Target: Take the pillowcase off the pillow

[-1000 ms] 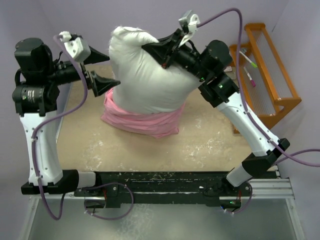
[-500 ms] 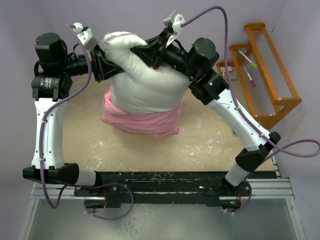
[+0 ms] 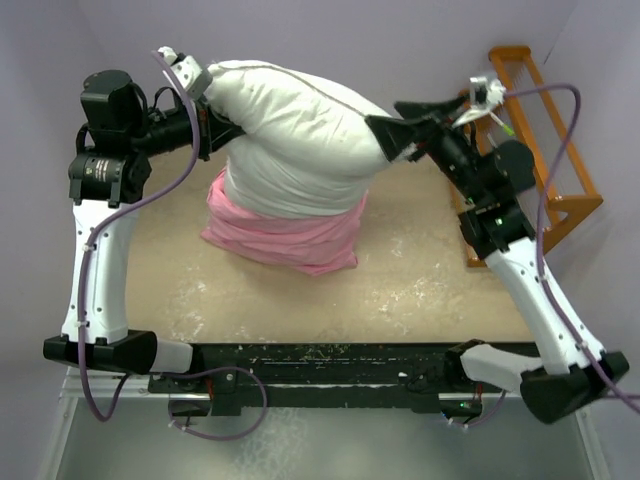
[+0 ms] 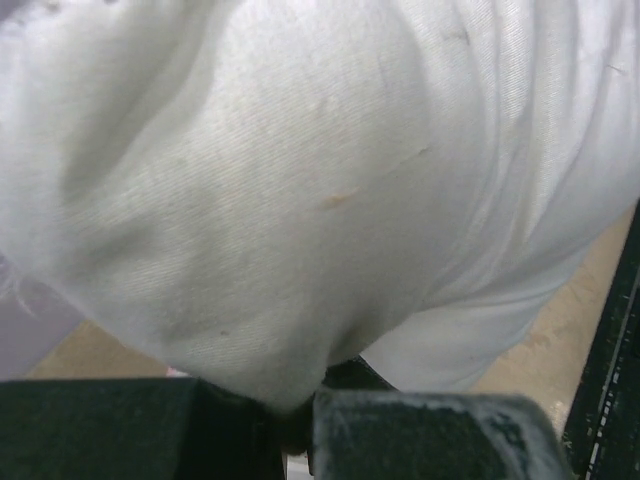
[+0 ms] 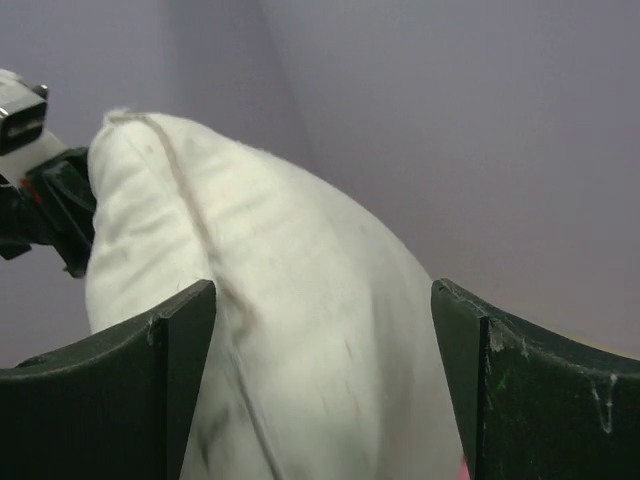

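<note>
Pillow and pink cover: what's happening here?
The left gripper is shut on a top corner of the pillow, holding it upright. The right gripper is open at the other end, gripping nothing. The pillowcase is bunched around the pillow's bottom on the table, not yet off.

Even, soft light; blurry wrist close-ups

A tan table (image 3: 420, 290) with a scuffed, white-speckled top fills the middle of the room. Plain pale lilac walls (image 3: 400, 40) close in behind it and on both sides. Just off its right edge stands an orange wooden rack (image 3: 565, 190). Below its near edge lies a dull grey metal sheet (image 3: 330, 445). The light is soft and even.
</note>
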Robot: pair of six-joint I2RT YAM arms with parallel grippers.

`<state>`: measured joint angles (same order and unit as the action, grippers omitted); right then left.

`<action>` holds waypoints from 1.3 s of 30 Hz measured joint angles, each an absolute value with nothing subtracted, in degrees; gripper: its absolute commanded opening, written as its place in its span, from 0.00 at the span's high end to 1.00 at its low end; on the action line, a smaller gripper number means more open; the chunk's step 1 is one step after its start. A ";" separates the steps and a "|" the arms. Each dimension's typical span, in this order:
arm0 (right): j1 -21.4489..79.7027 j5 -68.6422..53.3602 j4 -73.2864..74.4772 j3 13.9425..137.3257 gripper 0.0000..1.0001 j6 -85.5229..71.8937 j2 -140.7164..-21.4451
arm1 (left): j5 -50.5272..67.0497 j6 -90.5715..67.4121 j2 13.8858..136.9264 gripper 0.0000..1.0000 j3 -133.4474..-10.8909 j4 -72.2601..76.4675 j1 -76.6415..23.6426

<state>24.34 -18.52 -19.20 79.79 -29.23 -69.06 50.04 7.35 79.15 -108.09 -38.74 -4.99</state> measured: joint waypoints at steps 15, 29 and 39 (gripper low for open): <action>16.80 -20.14 -33.61 39.53 0.12 -39.22 -59.31 | 38.96 2.48 78.48 1.00 -114.59 -42.89 -3.20; 20.05 -25.15 -48.10 34.52 0.13 -41.30 -75.31 | 39.05 -0.27 78.06 1.00 -114.67 -43.90 -3.05; 25.34 -22.94 -59.18 37.63 1.00 -44.84 -87.33 | 39.64 -0.99 78.06 1.00 -117.08 -46.02 -3.01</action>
<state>25.34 -22.94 -59.18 37.63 -44.84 -87.33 39.64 -0.99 78.06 -117.08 -46.02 -3.01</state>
